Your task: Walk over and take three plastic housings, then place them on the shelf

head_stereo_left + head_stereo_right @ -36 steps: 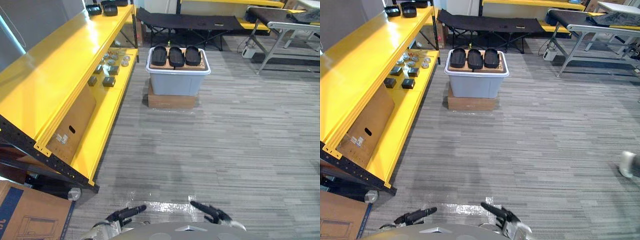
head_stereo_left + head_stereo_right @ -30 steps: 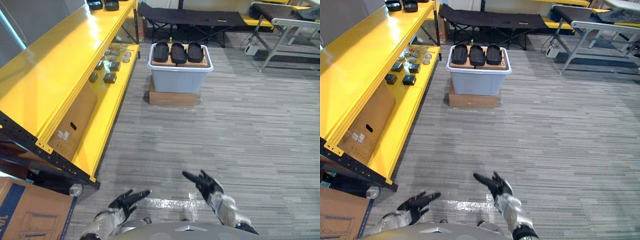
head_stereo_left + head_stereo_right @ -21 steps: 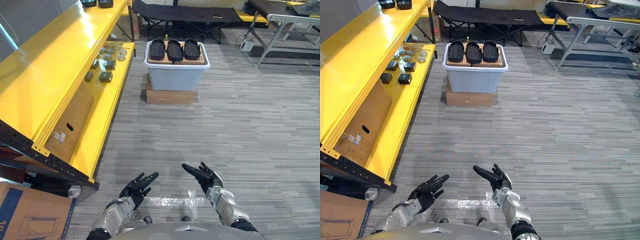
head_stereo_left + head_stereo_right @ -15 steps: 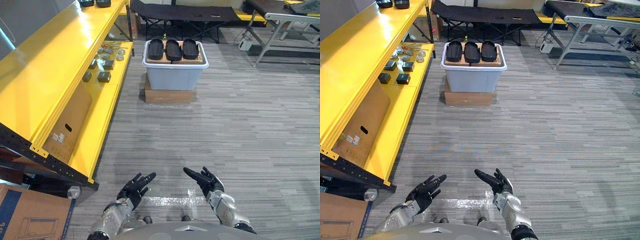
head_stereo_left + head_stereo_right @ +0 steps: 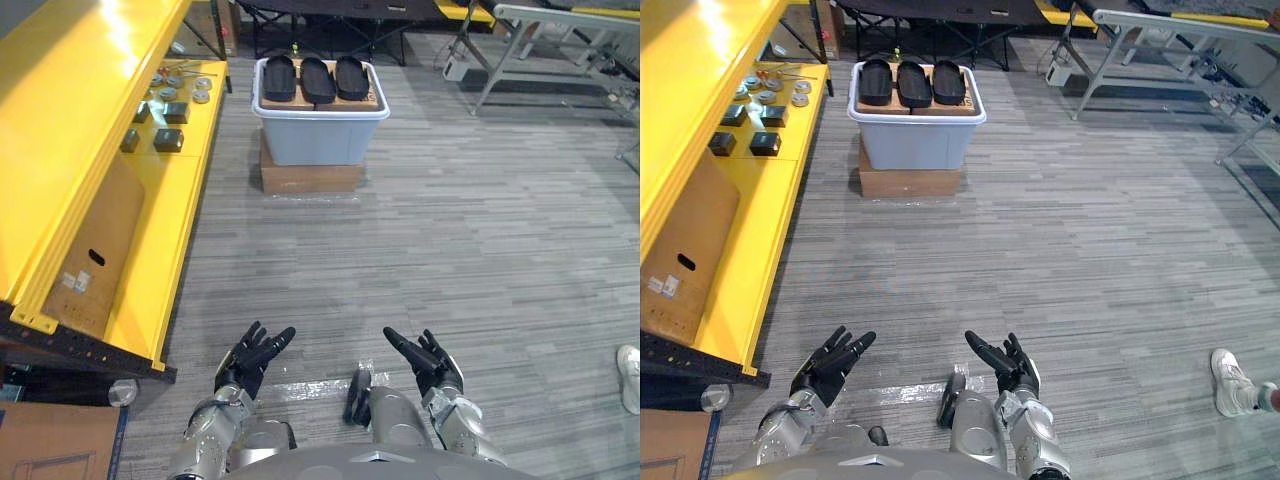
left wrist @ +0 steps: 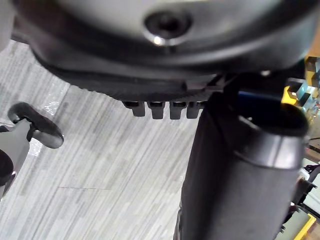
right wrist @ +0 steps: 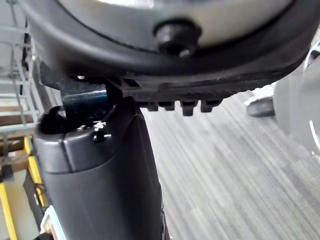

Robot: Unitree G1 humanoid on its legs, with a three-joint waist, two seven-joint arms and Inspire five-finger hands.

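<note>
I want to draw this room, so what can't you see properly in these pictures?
1. Inside of the grey bin: both eye views, covered by a cardboard sheet and the three plastic housings lying on it.
2. Small parts on the yellow shelf's lower board: left eye view, too small to name.
3. A person's shoe: right eye view, the picture's edge cuts off the rest of the person.

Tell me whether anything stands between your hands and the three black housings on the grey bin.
Nothing visible does. Only floor lies between the left hand and right hand, both open, and the housings atop the grey bin; the yellow shelf stands off to the left.
</note>
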